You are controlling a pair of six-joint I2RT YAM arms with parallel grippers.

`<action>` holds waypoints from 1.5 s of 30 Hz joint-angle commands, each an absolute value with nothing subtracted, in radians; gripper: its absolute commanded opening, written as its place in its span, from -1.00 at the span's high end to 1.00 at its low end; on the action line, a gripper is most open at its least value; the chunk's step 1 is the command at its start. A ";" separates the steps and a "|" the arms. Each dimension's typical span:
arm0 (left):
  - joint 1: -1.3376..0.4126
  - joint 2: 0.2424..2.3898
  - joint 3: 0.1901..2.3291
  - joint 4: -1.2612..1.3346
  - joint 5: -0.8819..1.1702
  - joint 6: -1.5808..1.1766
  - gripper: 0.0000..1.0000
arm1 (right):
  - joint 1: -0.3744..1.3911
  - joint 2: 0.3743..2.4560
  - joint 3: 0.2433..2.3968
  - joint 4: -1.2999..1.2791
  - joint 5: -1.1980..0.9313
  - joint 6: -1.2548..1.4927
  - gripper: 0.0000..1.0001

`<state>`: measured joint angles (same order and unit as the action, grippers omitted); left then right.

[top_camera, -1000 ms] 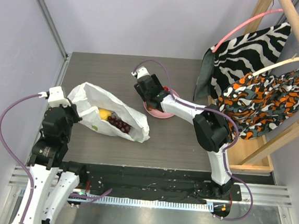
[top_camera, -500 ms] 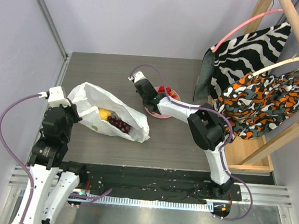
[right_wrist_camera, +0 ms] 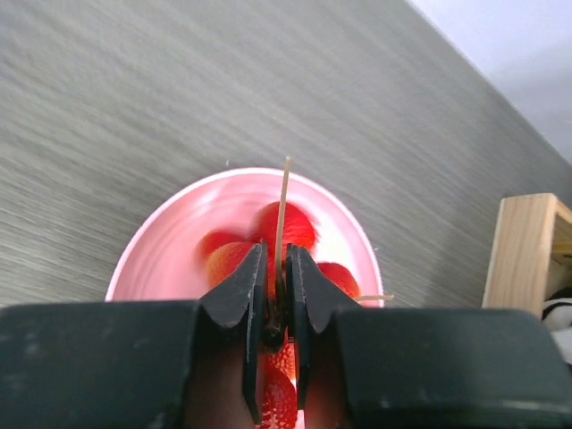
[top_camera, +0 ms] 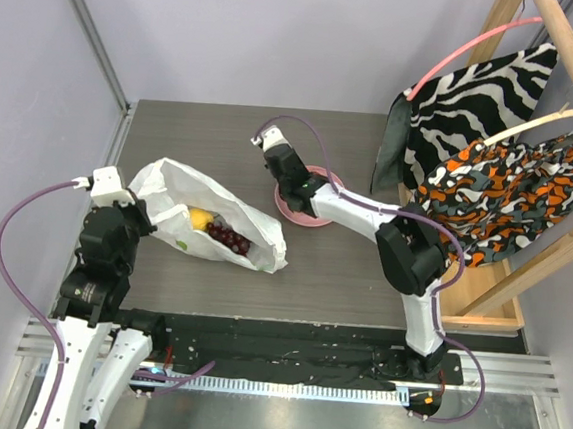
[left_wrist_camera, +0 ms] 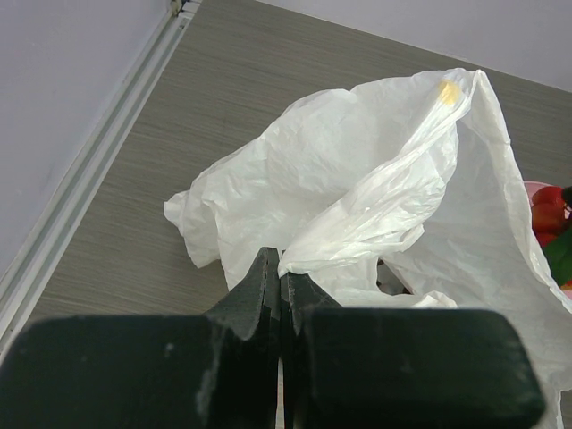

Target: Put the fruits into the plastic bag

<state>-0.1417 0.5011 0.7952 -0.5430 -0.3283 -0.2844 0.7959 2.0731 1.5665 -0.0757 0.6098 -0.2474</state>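
The plastic bag (top_camera: 207,208) lies open on the left of the table, holding a yellow lemon (top_camera: 199,218) and a dark grape bunch (top_camera: 228,238). My left gripper (top_camera: 147,207) is shut on the bag's near edge; in the left wrist view the jaws (left_wrist_camera: 282,273) pinch white film of the bag (left_wrist_camera: 357,179). My right gripper (top_camera: 304,189) hangs over the pink plate (top_camera: 292,211). In the right wrist view it (right_wrist_camera: 277,259) is shut on a thin pale stem (right_wrist_camera: 282,197) rising from a small dark knob between the jaws. Red fruits (right_wrist_camera: 290,223) sit below on the plate (right_wrist_camera: 170,241).
A wooden rack (top_camera: 480,292) with a zebra-striped cloth (top_camera: 468,90) and an orange patterned cloth (top_camera: 509,194) stands at the right, close to the right arm. Its post (right_wrist_camera: 523,250) shows beside the plate. A wall rail (left_wrist_camera: 89,179) runs along the left.
My right gripper has closed from wide open onto the stem over the plate, and its wrist has shifted slightly. The left gripper and bag have not moved.
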 commanded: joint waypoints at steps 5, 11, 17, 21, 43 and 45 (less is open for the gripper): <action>-0.143 0.488 0.787 -0.520 -0.305 -0.287 0.99 | 0.784 1.861 1.513 -0.021 0.580 -0.158 0.98; -0.143 0.482 0.787 -0.518 -0.302 -0.288 0.99 | 0.781 1.766 1.470 -0.021 0.543 -0.135 0.98; -0.143 0.477 0.787 -0.518 -0.296 -0.288 1.00 | 0.779 1.551 1.356 0.069 0.394 -0.075 0.98; -0.143 0.477 0.787 -0.517 -0.295 -0.287 0.99 | 0.813 1.436 1.322 0.084 0.351 -0.081 0.98; -0.141 0.456 0.784 -0.515 -0.290 -0.284 0.99 | 0.962 1.314 1.331 0.150 -0.559 0.100 0.98; -0.143 0.456 0.784 -0.515 -0.290 -0.284 0.99 | 0.963 1.357 1.347 0.161 -0.642 0.129 0.98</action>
